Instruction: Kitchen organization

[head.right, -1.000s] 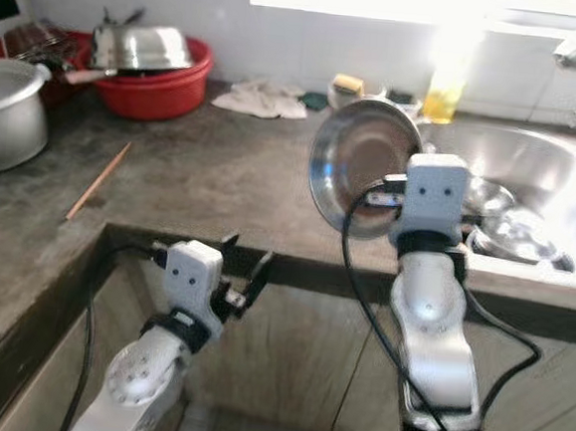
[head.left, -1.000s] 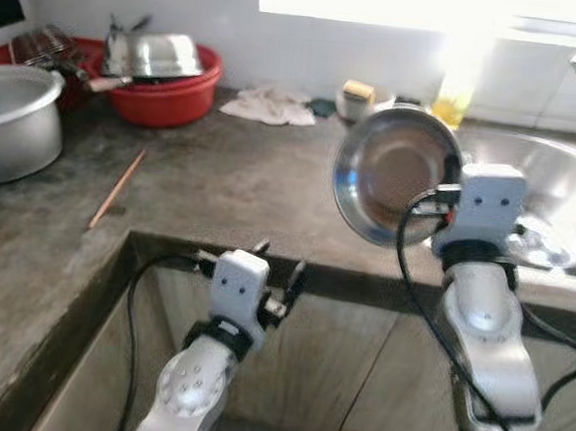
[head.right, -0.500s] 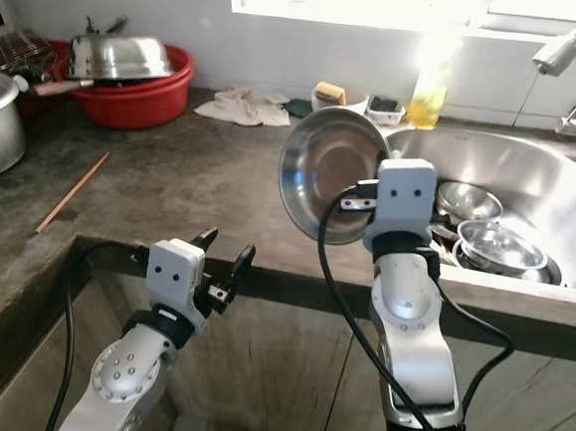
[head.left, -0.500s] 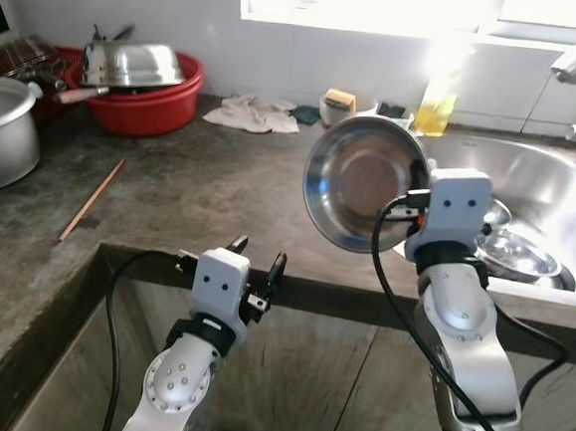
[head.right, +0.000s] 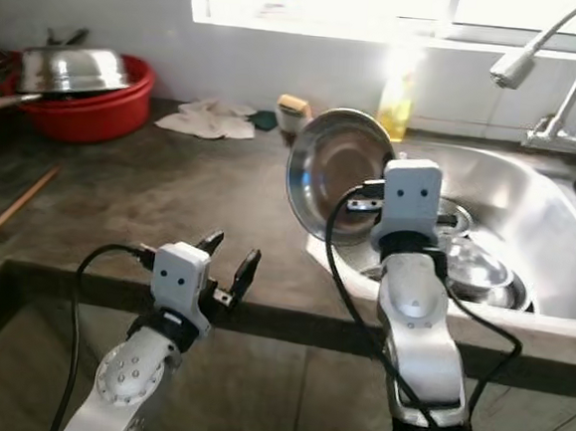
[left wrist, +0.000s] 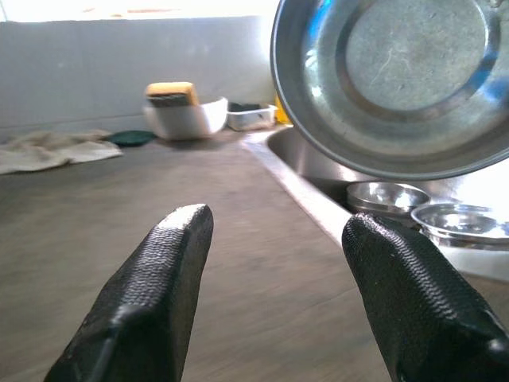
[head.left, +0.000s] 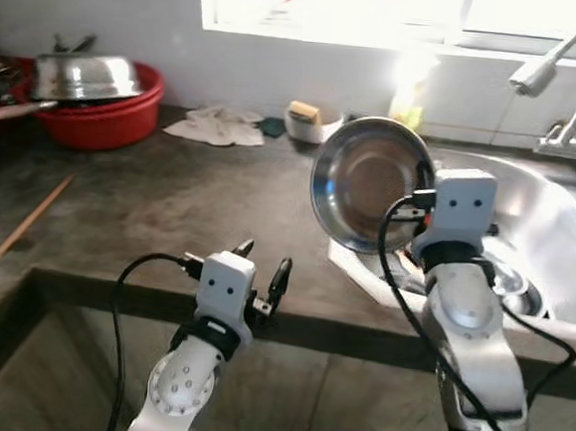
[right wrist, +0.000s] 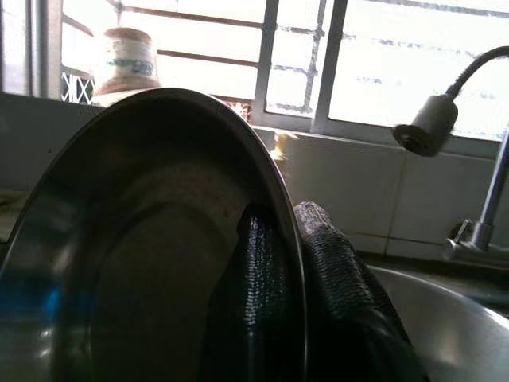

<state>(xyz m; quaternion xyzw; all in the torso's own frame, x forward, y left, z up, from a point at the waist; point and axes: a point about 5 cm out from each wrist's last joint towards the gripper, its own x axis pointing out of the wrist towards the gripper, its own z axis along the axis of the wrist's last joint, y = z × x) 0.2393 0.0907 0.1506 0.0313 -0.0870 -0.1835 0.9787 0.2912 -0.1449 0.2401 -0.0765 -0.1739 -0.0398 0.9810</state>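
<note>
Countertop edge sits nearest you, and your left gripper [head.left: 261,273] hovers just above it, its 2 black fingers [left wrist: 159,278] spread wide and holding nothing. Your right gripper [right wrist: 296,263] is raised over the near rim of the stainless steel sink [head.left: 566,227] — its fingers pinch the rim of the round, shallow steel plate [head.left: 370,182], which stands nearly upright with its hollow facing you. In the sink basin lie more small steel bowls [head.right: 469,265]. Farther back on the grey concrete countertop [head.left: 150,195] you have a crumpled white cloth [head.left: 215,127], a white dish holding a yellow sponge [head.left: 303,120], and at far left a red plastic basin [head.left: 102,111] with an upturned steel bowl [head.left: 80,72] — the curved tap [head.right: 550,56] rises behind the sink.
</note>
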